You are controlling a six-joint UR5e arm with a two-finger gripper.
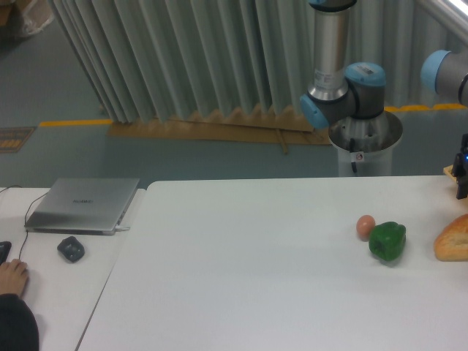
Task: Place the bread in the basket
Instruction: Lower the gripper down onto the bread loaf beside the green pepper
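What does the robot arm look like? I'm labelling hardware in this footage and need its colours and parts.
The arm is a silver-grey metal tube with light-blue caps on grey rounded joints. It sits on a shiny cylindrical metal base with a small red-and-white mark and a dark cable hanging below it. Another blue-capped joint shows at the right edge. The gripper is a dark shape cut by the frame; its jaws cannot be made out.

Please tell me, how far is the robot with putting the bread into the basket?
Nothing looks done yet. The bread lies on the white table at the right edge of the picture, beside the green pepper and a small reddish ball. Nothing is in hand: only a dark part of the gripper shows above the bread, and its fingers are cut off. Grasping, carrying and placing all remain. A basket cannot be clearly made out.
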